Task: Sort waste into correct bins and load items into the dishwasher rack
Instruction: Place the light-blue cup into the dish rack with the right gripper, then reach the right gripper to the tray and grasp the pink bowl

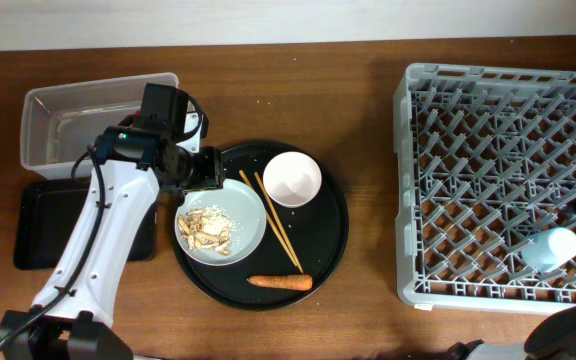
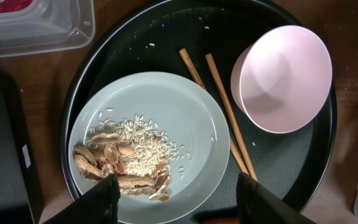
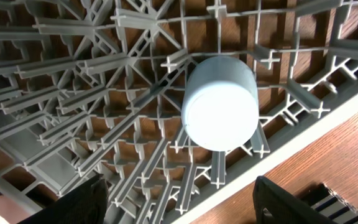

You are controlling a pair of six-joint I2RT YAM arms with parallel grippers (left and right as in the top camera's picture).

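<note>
The left end effector (image 2: 179,200), partly open and empty, hovers over the grey plate (image 2: 179,112) of food scraps (image 2: 120,168) (shells and rice). The right end effector (image 3: 185,202), likewise open and empty, hovers above the blue cup (image 3: 220,102) in the dishwasher rack (image 3: 73,74).

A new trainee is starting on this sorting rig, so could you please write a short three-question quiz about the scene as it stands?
1. True or false: the light-blue cup already sits in the dishwasher rack.
2. What lies on the grey plate? A) a carrot B) food scraps C) a tissue
3. Fill in the blank: the chopsticks lie on the round tray between the plate and the ____.

Key: 1 true; 2 B; 3 bowl.
</note>
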